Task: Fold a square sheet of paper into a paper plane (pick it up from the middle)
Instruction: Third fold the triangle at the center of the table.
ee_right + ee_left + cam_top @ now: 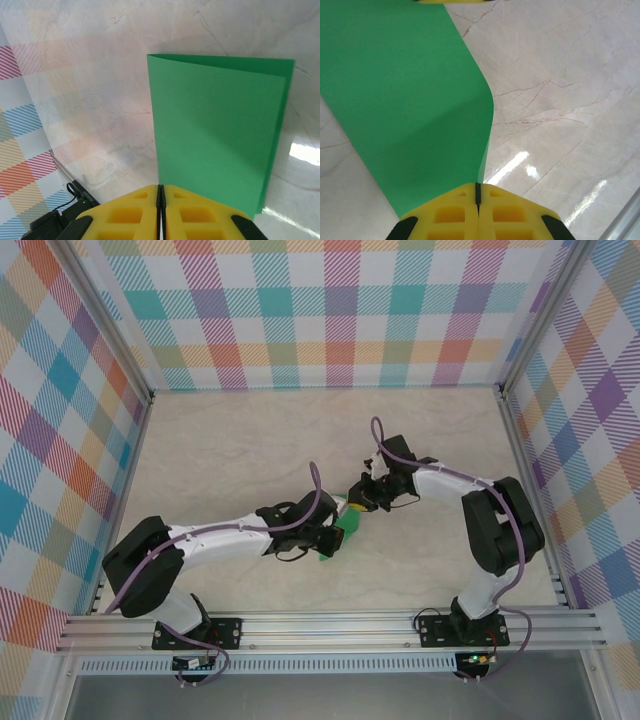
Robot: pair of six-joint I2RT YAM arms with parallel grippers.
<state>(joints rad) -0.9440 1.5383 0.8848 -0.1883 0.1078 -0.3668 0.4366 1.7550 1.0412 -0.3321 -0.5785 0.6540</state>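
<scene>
Between the left fingertips: the square sheet of paper (pixel 405 100) runs edge-on into the seam of the left gripper (pixel 478 192), caught at one border.
Left gripper state: yellow jaws pressed fully together on the sheet, with no gap between them.
Sheet ahead of the left gripper: from the grip it spreads up and to the left in the wrist view as one broad green face. Its free right edge curves outward, then bends back down to the fingertips.
Beside that edge: the pale veined table (pixel 560 100) shows to the right of the sheet and beyond it.
Right gripper state: the right gripper (pixel 160 195) has its jaws nearly closed, the yellow pads parted by a thin dark line.
Sheet ahead of the right gripper: straight in front of the fingertips and off to their right, seen face-on. Its left edge lines up with the seam, and its near edge passes behind the fingertips.
Grip on the right: the pads hide the near edge, so I cannot tell whether the sheet is nipped there.
Sheet shape: doubled over. The upper layer bows slightly at the far edge, and the lower layer shows as a narrow strip down the right side.
From above: the two grippers meet nearly tip to tip near mid-table, the right one just beyond the left. Green shows between them and under the left fingers.
</scene>
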